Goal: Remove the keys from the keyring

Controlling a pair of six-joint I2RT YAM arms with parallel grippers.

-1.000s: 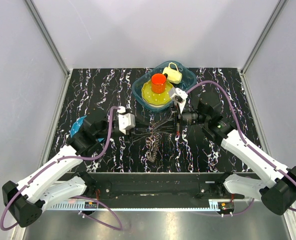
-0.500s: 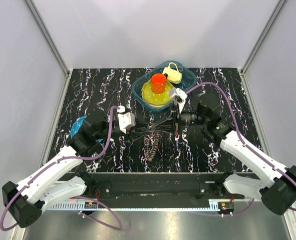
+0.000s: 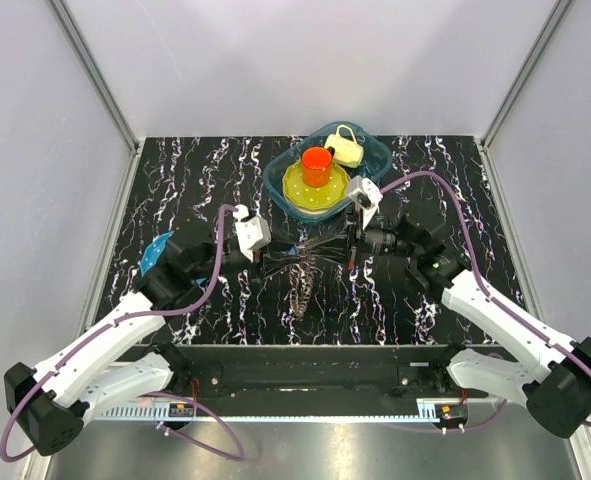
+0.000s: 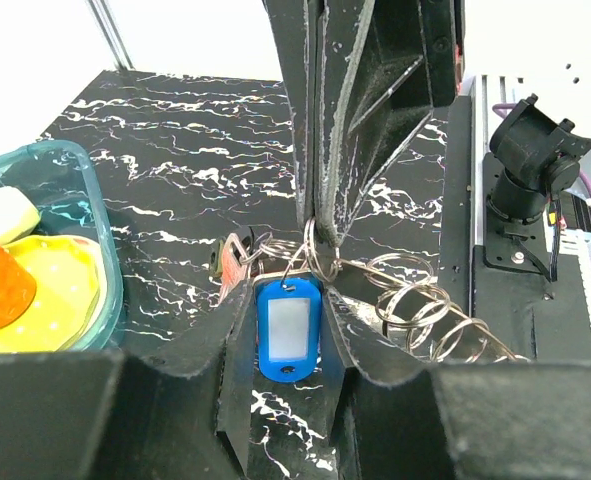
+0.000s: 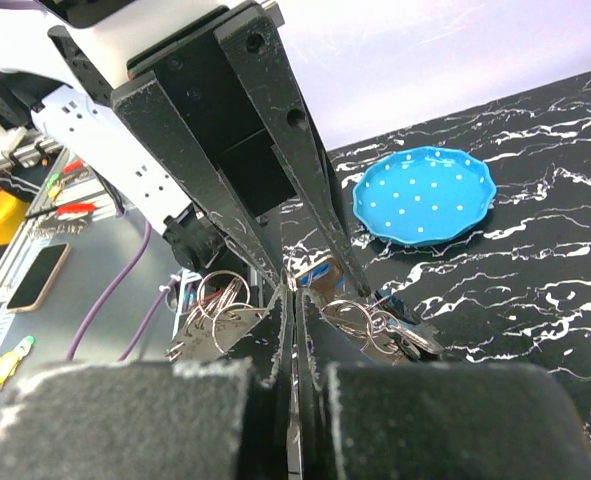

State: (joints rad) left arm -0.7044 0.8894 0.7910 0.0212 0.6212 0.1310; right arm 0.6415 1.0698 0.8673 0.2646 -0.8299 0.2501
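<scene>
The keys (image 3: 303,285) hang as a dark bunch between my two grippers over the middle of the table. My left gripper (image 3: 278,262) is shut on a blue key tag (image 4: 288,328), seen between its fingers in the left wrist view. My right gripper (image 3: 353,250) is shut on a small metal ring (image 4: 320,238) at the top of the bunch, right above the tag. Several split rings (image 4: 413,300) sit along the thin wire keyring (image 4: 470,330), trailing right. A red-headed key (image 4: 235,265) hangs left of the tag. Grey keys (image 5: 415,338) show in the right wrist view, beside my shut right gripper (image 5: 295,295).
A clear blue tub (image 3: 275,175) at the back centre holds a yellow plate (image 3: 310,195), an orange cup (image 3: 317,165) and a small yellow mug. A blue dotted plate (image 3: 158,250) lies at the left under my left arm. The tub is just behind the right gripper.
Both grippers have risen slightly and the right one has shifted a little right. The key bunch hangs higher off the table.
</scene>
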